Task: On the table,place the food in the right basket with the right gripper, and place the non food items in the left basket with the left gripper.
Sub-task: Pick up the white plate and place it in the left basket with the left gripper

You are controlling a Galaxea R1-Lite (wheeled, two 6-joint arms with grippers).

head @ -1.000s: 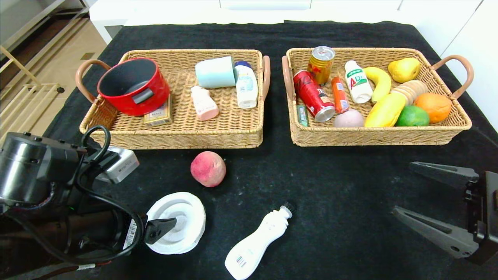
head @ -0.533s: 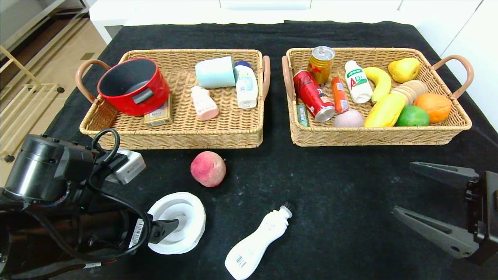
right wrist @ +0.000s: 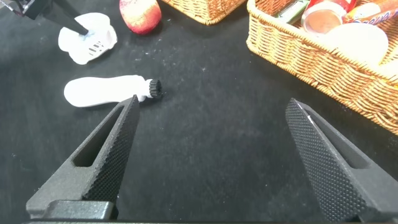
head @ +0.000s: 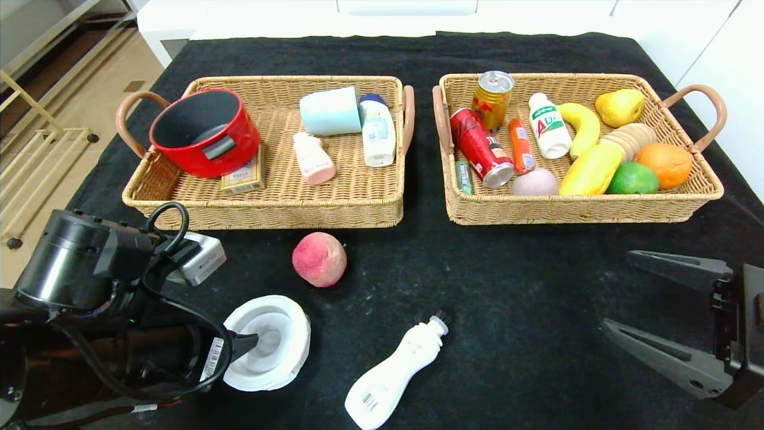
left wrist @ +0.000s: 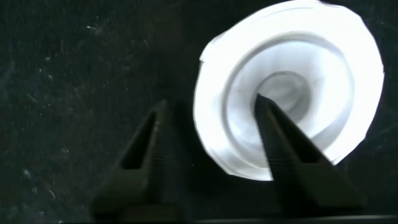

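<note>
Black lint-speckled cloth covers the table (head: 525, 286); white furniture behind, tan floor off the left edge. Two wicker trays at the far half, side by side, just apart. Left basket (head: 358, 203): red pot, flat box tucked under it, pale blue cup on its side, white bottle, small pink bottle. Right basket (head: 585, 209): big yellow oblong fruit (head: 592, 169), red can, gold can, pale pinkish-grey ball (head: 535, 182), orange-red sausage stick (head: 521, 145), plus banana, pear, orange, lime, a small white drink bottle. Left gripper (head: 250, 349) low at the near left corner, jaws partway closed across the rim of the white hollow bowl (head: 271, 343): one finger (left wrist: 283, 143) lies in the bowl's centre hollow, the other outside the rim over the cloth; bowl looks tilted, near side up; firm grip or not, cannot tell. Right gripper (head: 621, 292) parked at the near right, fingers spread wide, holding nothing. White waisted bottle (head: 391, 373) flat on the cloth, near centre, bristly black tip pointing toward the baskets. Peach (head: 319, 259) on the cloth just in front of the left basket, apart from the bowl
</note>
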